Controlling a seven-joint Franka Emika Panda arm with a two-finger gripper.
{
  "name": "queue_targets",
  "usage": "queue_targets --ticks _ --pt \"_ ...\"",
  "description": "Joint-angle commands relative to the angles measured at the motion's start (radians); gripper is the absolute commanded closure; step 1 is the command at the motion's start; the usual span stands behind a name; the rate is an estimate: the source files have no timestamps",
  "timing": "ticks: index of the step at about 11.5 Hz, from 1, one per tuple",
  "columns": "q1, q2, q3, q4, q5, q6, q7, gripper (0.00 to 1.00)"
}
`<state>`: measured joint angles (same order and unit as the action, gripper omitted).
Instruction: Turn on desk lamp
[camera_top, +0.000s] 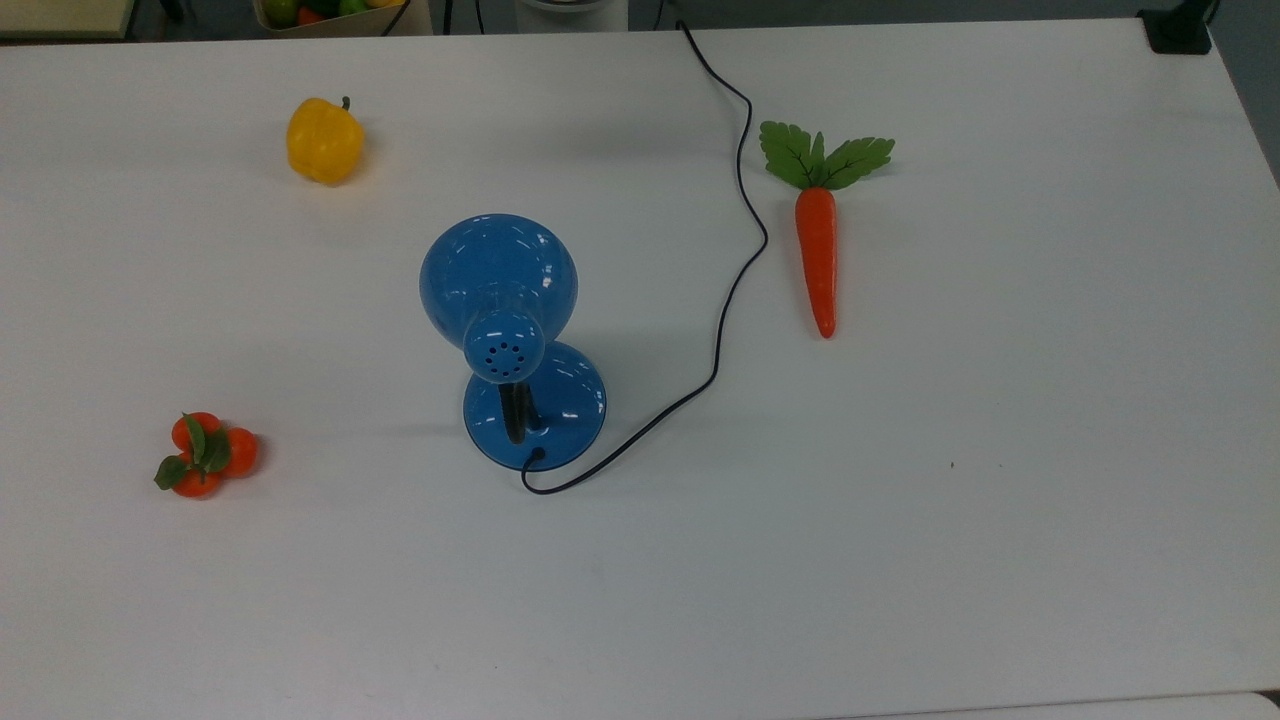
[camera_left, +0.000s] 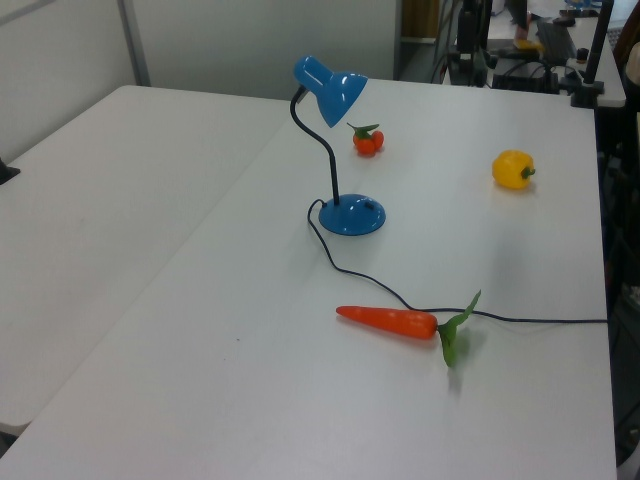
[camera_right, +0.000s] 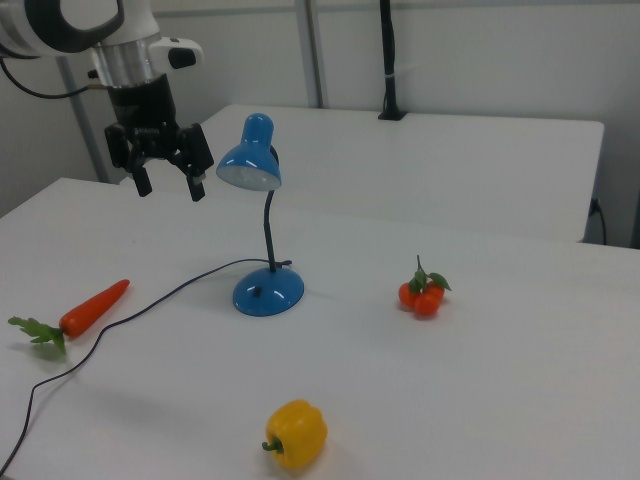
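The desk lamp (camera_top: 498, 290) is glossy blue, with a dome shade, vent holes on its cap, a black neck and a round base (camera_top: 535, 405); it stands mid-table. In the left view the desk lamp (camera_left: 330, 88) rises on its curved neck from the base (camera_left: 351, 215). Its thin black cord (camera_top: 735, 250) snakes off toward the top view's upper edge. In the right view my gripper (camera_right: 170, 183) hangs open in the air, left of the lamp shade (camera_right: 250, 162) and well above the table, with nothing between its fingers.
On the white table (camera_top: 1000, 450) lie a carrot (camera_top: 818, 250) at the top view's right, a yellow pepper (camera_top: 323, 140) at its upper left and a cluster of small tomatoes (camera_top: 205, 455) at its left. The cord (camera_right: 120, 315) crosses the table below my gripper.
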<state>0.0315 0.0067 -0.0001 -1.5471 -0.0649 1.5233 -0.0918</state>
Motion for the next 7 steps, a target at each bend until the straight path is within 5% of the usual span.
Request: queue_targets --ticks 1,7 --pt "0.009 0.004 -0.014 0.005 -0.006 0.033 -0.008 0.00" --pt "0.011 0.006 -0.014 0.004 -0.001 0.028 -0.008 0.00"
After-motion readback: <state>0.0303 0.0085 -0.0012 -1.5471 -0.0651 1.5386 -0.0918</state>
